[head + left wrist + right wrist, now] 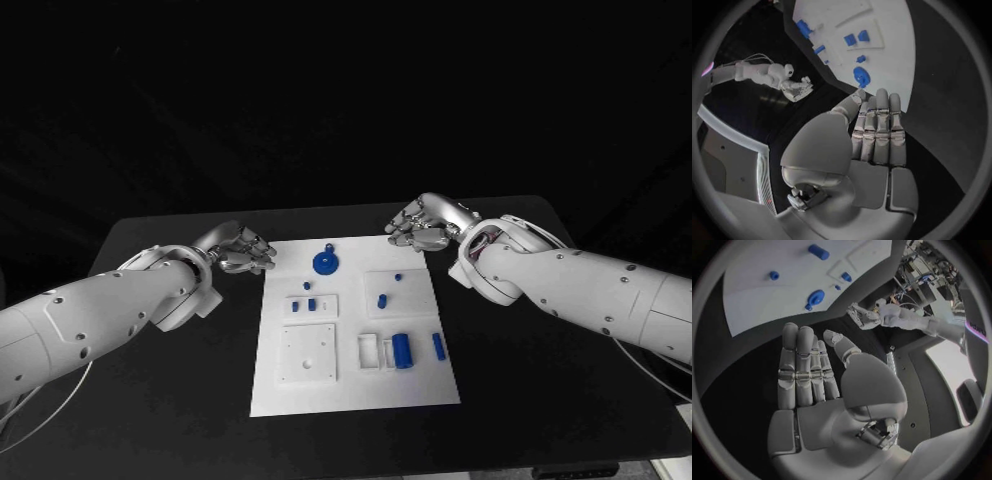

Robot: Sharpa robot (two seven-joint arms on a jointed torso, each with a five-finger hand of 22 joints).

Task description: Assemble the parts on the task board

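While both arms reach in, the left hand [242,252] and right hand [423,229] hover empty with bent fingers beside the white board's [353,380] far corners; blue parts [327,263] lie on it.

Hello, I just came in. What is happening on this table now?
A two-armed robot is set to assemble small blue parts on the white task board in the middle of the black table. At this moment nothing is being handled. The left hand and the right hand hover near the board's far corners, both holding nothing, fingers bent. The round blue part lies near the board's far edge, between the hands. Other blue parts lie or stand further down the board.
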